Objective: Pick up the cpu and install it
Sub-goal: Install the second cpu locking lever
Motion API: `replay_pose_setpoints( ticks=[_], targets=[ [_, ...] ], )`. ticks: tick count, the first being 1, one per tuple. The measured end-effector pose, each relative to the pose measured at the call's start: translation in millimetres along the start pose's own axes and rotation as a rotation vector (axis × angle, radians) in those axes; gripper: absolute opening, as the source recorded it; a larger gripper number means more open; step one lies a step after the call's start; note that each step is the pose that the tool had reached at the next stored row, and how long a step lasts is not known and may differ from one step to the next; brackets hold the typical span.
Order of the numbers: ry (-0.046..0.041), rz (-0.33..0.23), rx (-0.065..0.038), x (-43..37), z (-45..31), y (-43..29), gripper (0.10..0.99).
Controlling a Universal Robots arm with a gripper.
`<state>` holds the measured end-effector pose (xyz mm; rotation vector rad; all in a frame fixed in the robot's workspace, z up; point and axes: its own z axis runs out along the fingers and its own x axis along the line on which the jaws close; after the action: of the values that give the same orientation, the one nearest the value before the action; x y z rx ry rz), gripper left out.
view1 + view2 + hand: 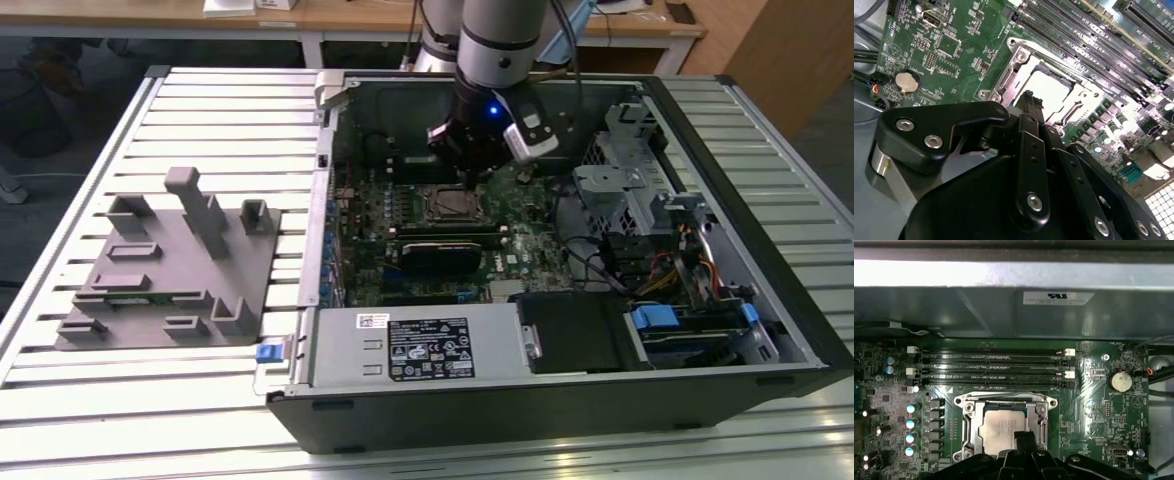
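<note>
**CPU sitting in the socket, gripper right above it**

One cpu [1002,430], silver top up, lies flat inside the socket frame [968,416] on the motherboard [954,50] of the open case [747,300]. The single gripper [1029,102] hangs just over it with its fingers [1026,150] pressed together, gripping nothing. Four memory slots [989,367] run beside the socket. One coin battery [1120,380] too. Grey fixture [167,270] sits outside on the table.

The cpu, a small flat square chip with a pale silver-white metal top [1002,431], is seen lying flat and face-up inside the metal-framed socket [970,412] on the green motherboard [1094,405], its top partly hidden in both wrist views [1050,89].
</note>
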<state>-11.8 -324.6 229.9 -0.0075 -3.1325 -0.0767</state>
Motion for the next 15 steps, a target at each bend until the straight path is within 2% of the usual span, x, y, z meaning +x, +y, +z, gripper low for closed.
replay_pose_setpoints(
  ticks=[9,12,15],
  targets=[
    [0.0000,0.000,0.000,-0.1,-0.9,-17.6,0.106],
    [0.0006,0.003,0.000,-0.1,-1.0,-19.2,0.106],
    [0.0052,0.015,0.000,-0.1,-2.0,-20.1,0.106]
  ],
)
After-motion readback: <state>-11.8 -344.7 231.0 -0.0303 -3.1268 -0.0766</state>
